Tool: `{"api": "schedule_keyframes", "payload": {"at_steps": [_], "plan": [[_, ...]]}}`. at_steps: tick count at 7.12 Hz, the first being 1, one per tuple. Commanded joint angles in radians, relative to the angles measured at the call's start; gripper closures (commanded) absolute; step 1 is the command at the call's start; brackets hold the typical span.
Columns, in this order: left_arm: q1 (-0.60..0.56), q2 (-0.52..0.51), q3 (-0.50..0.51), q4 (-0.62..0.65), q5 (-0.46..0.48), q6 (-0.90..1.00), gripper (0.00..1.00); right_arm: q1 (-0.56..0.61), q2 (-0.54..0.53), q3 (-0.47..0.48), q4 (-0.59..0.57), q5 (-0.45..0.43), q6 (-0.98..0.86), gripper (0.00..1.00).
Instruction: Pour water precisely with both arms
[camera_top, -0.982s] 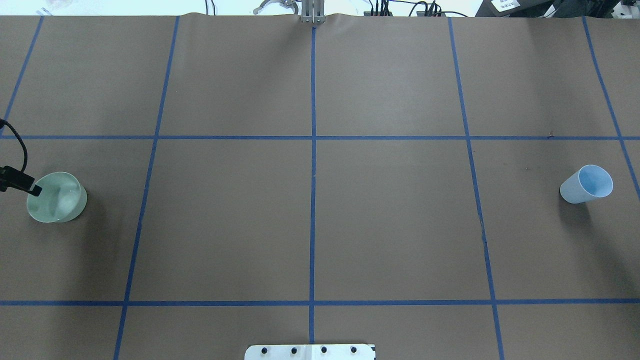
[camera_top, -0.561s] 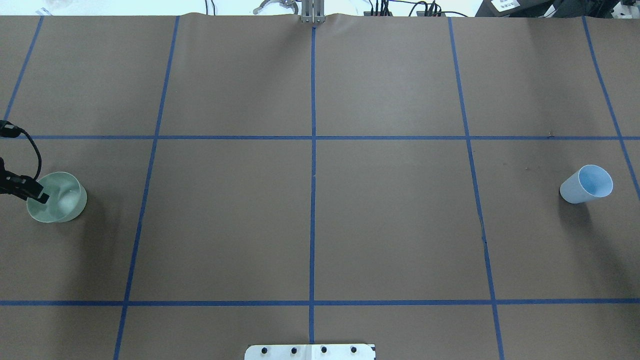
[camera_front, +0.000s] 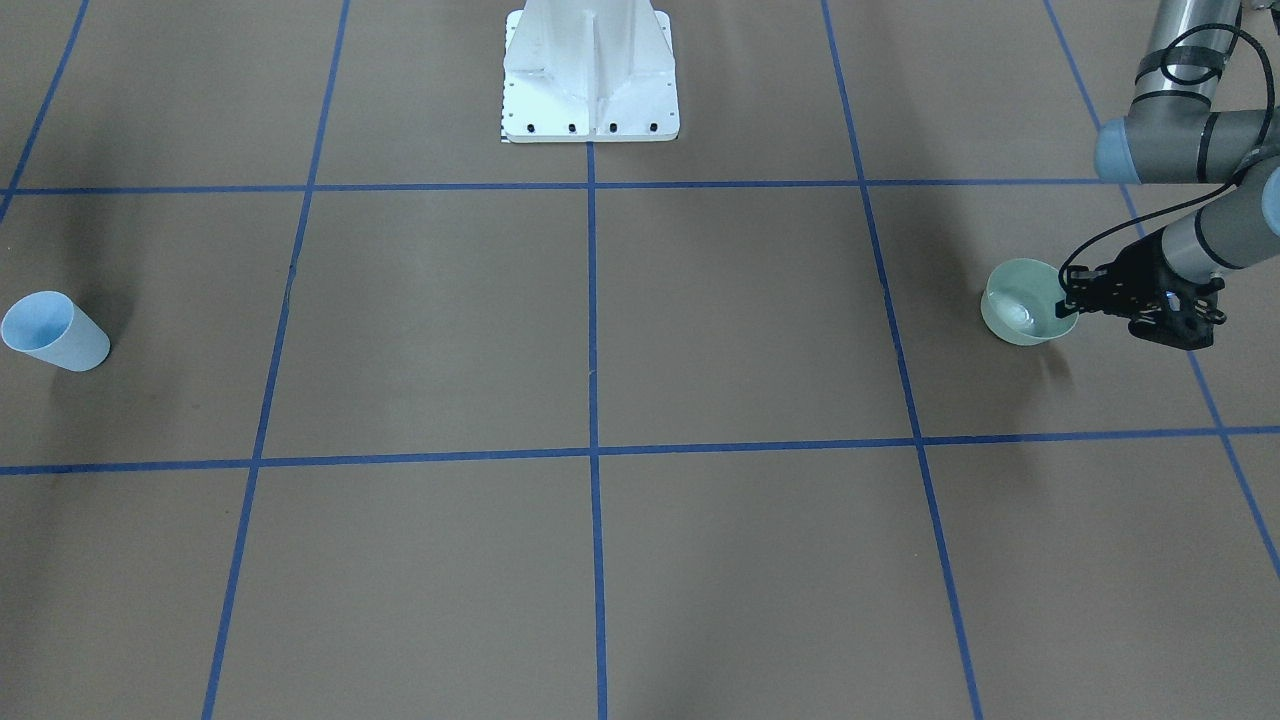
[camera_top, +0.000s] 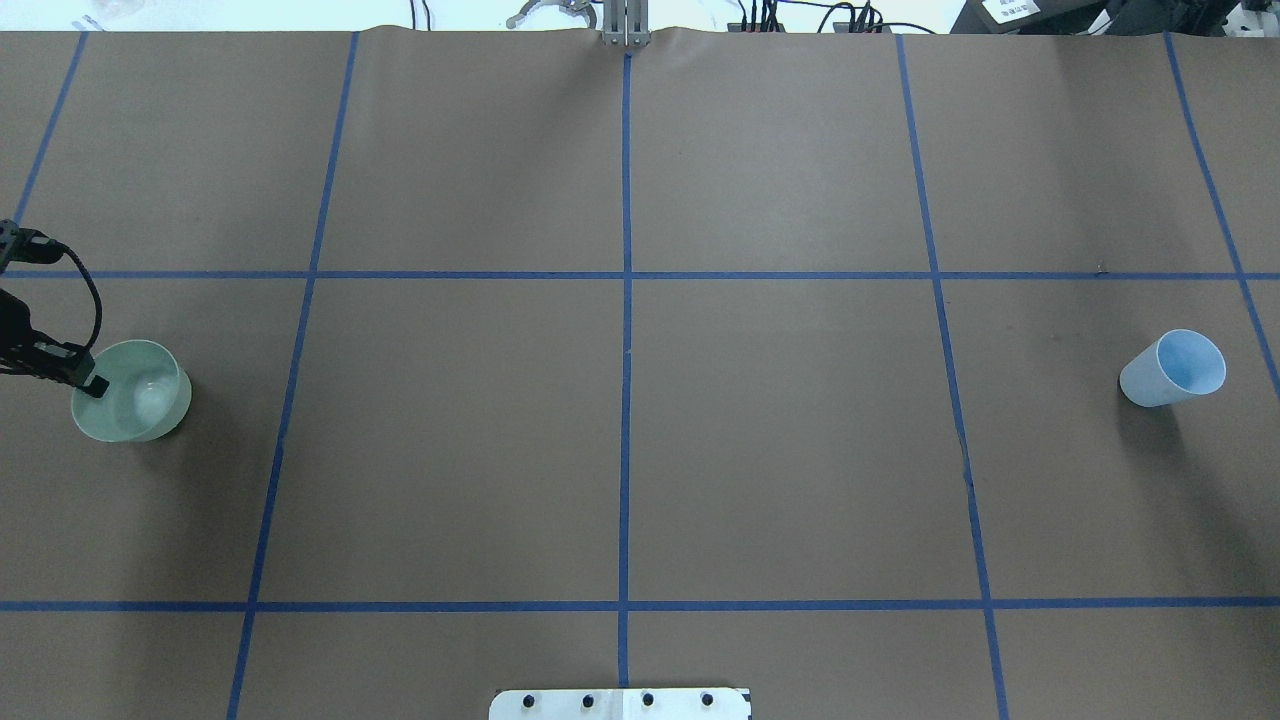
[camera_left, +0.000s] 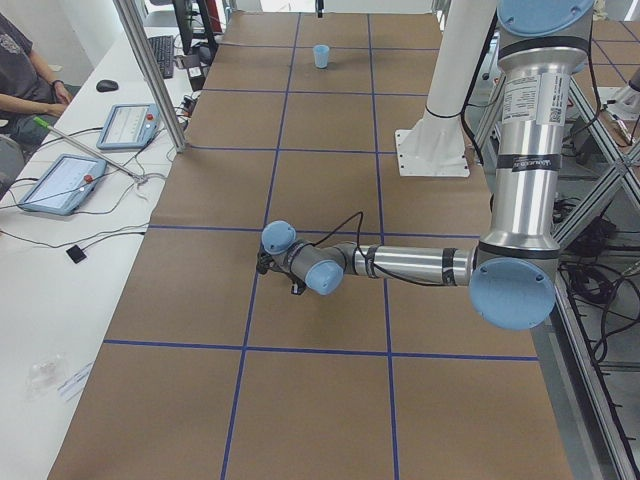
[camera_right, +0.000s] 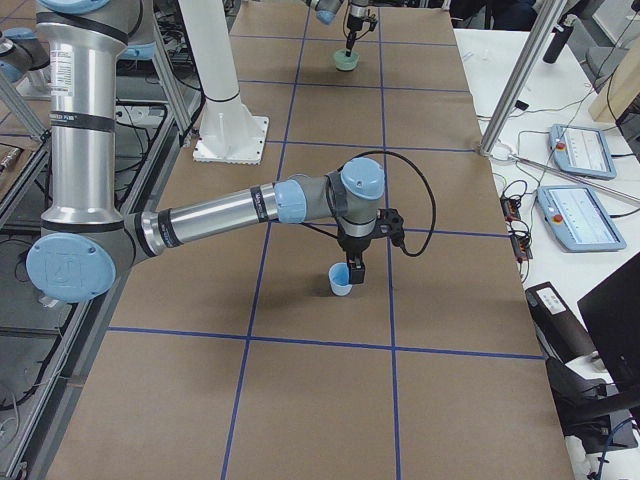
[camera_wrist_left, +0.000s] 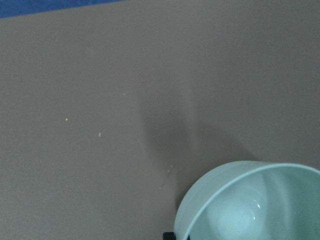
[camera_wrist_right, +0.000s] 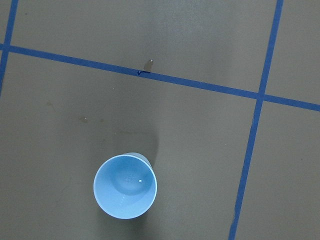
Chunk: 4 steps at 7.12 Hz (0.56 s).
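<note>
1. The left gripper (camera_top: 93, 384) is pinching the rim of the pale green bowl (camera_top: 135, 395) at the bowl's 9 o'clock in the overhead view, with one finger inside the wall and one outside
2. The water (camera_wrist_left: 235, 220) sits in the bottom of that bowl, showing only as a whitish patch with a small glint; the bowl looks level and nothing is spilling
3. Since a second ago, bowl and gripper have shifted together a little toward 3 o'clock, away from the 9 o'clock edge of the table (camera_top: 780, 440); I cannot tell whether the bowl is clear of the paper or sliding on it
4. The blue cup (camera_top: 1175, 368) stands upright at the table's 3 o'clock, where it was, well apart from the bowl
5. The right gripper (camera_right: 355, 270) hangs just above the cup, but only the right side view shows it, so I cannot tell whether its fingers are spread or closed
6. My reading is that the carry has begun and the pour is still ahead: bowl and cup must first come together, and a shallow bowl held by one edge needs a slow, level move
</note>
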Motion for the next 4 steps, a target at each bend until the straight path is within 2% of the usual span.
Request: {"api": "schedule_keyframes", "payload": {"at_steps": [1,3,4], "plan": [[-0.002,-0.072,-0.045,0.006,-0.025,-0.138,1.00,0.000,-0.004,-0.005,-0.001,0.001,-0.003,0.00],[0.014,-0.148,-0.153,0.004,-0.020,-0.400,1.00,-0.023,0.001,0.004,0.013,0.001,-0.008,0.00],[0.080,-0.199,-0.175,0.004,0.003,-0.531,1.00,-0.029,-0.014,-0.001,0.080,0.003,-0.002,0.00]]}}
